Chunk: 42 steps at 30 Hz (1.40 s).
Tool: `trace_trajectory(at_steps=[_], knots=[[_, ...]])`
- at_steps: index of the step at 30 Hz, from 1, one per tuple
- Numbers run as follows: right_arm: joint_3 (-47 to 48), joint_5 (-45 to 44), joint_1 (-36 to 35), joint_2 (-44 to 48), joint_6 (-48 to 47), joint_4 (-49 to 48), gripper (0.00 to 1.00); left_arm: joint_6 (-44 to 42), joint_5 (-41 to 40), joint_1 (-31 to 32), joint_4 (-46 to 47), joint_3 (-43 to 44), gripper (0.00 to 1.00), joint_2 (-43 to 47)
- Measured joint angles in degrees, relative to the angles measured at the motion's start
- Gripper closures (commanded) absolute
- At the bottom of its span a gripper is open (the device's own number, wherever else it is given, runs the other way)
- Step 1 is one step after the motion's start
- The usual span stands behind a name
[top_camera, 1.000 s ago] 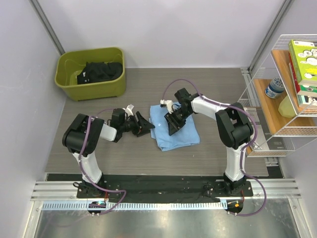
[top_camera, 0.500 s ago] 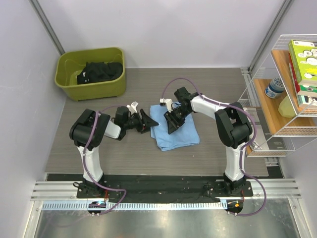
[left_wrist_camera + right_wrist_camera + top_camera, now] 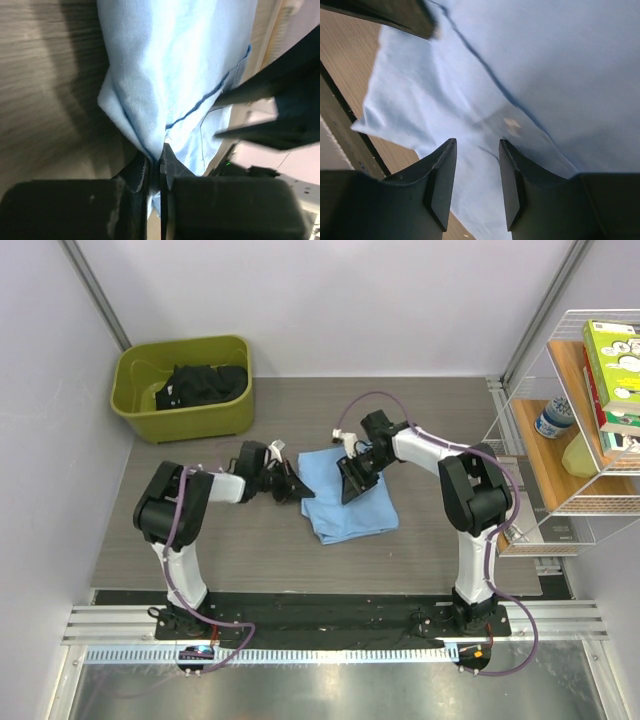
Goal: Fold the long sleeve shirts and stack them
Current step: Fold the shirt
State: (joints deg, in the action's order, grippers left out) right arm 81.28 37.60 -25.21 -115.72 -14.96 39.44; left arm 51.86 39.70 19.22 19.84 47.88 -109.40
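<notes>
Grey wood-grain table [image 3: 420,410] between pale walls. At far left, an olive bin [image 3: 190,422] holds dark garments [image 3: 205,383]. At right, a wire shelf [image 3: 585,505] carries boxes [image 3: 612,360] and a bottle [image 3: 552,418]. The folded light blue shirt [image 3: 350,510] lies mid-table. The left gripper [image 3: 297,490] is pinched closed on its left edge. The right gripper [image 3: 352,478], jaws partly apart and holding nothing, is poised over its far part.

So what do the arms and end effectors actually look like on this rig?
The left arm and right arm have white links with black joints and a purple cable looped along each. The left end effector and right end effector are black, with wedge-shaped fingers. No markings visible.
</notes>
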Motion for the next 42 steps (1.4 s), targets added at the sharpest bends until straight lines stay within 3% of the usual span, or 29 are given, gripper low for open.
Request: trace_trajectory(at_steps=[6,10,13,18,22,26,33,36,39,40,42], knots=[[-0.7,2.2,8.9,3.5,1.6,1.3,0.54,-17.9,-8.1,-1.5,-37.9,15.1,1.00,6.1],[-1.4,2.8,14.4,7.4,1.6,2.4,0.53,-27.6,-19.9,-3.0,-61.3,26.1,1.00,11.3],[-2.8,3.7,15.9,9.1,1.5,2.9,0.53,-33.2,-27.3,-3.4,-72.0,34.9,1.00,13.7],[-5.2,5.0,16.1,9.4,1.4,3.6,0.53,-45.7,-43.3,-1.0,-87.1,56.9,1.00,13.8],[-6.1,5.7,16.7,9.4,1.3,4.1,0.53,-52.7,-56.1,7.3,-91.7,69.0,1.00,10.0],[-6.3,6.4,18.4,9.4,1.4,4.3,0.53,-56.5,-63.6,18.0,-92.3,66.5,1.00,3.9],[-8.0,7.8,23.0,9.4,2.1,4.5,0.53,-52.2,-62.5,26.8,-92.7,66.4,1.00,-22.2],[-8.9,7.9,24.3,9.4,2.0,5.2,0.53,-50.3,-62.6,28.8,-93.6,67.8,0.99,-26.9],[-10.2,8.0,24.8,10.4,1.8,6.0,0.50,-47.4,-59.4,29.9,-93.7,72.0,0.90,-26.8],[-10.6,8.2,24.8,10.9,1.8,6.2,0.48,-46.3,-58.1,30.1,-92.9,73.6,0.82,-26.9],[-11.1,8.5,24.7,11.6,1.8,6.7,0.46,-45.2,-56.0,30.5,-92.0,76.5,0.56,-26.9]])
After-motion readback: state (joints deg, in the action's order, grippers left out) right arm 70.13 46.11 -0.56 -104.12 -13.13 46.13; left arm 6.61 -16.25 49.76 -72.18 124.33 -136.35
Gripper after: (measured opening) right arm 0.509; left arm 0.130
